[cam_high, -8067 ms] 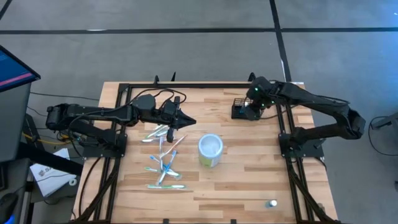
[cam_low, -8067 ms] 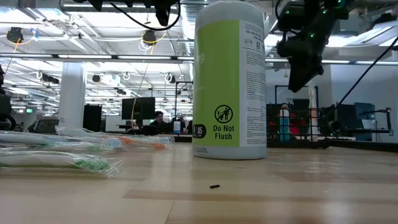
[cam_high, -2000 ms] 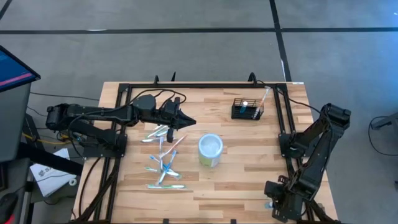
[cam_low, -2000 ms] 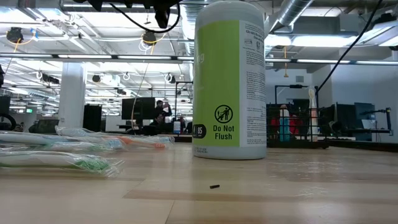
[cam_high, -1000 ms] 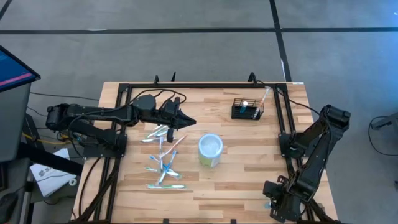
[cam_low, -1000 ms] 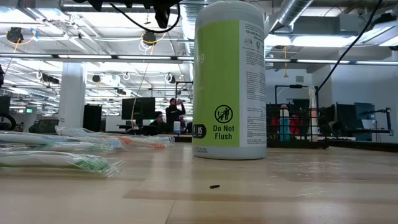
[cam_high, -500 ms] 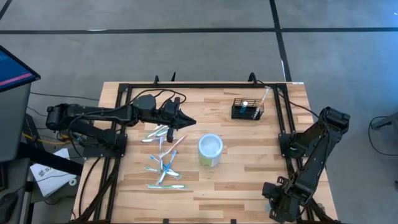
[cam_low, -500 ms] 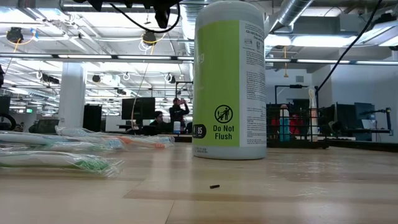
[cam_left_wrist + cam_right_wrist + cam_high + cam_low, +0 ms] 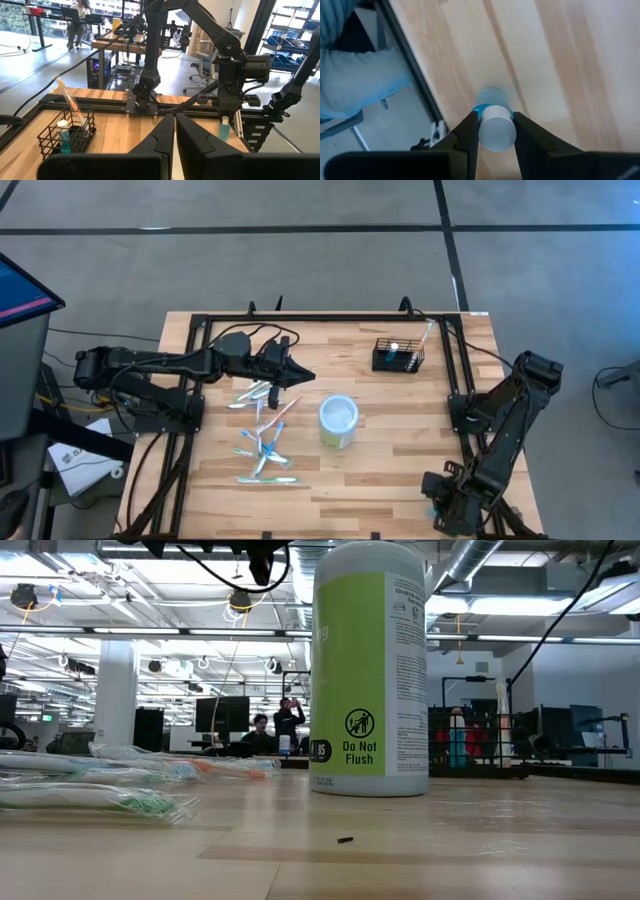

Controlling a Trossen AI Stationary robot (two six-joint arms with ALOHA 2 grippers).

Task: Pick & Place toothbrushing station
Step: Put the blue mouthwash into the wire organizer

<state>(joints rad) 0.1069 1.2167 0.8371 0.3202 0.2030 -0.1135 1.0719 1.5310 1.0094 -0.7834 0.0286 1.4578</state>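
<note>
Since a second ago the right gripper (image 9: 491, 131), low at the table's (image 9: 400, 460) near right corner, has drawn its fingers in against a small blue bottle with a white cap (image 9: 493, 122), now pinched between them. The left gripper (image 9: 303, 377) stays pressed together, empty, above the wrapped toothbrushes (image 9: 262, 430). The black wire-mesh basket (image 9: 397, 357) sits unmoved near the far right edge.

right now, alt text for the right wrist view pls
The right gripper points down at a small blue bottle with a white cap, one dark finger against each side of the cap. The bottle stands on the light wooden table near its edge.
</note>
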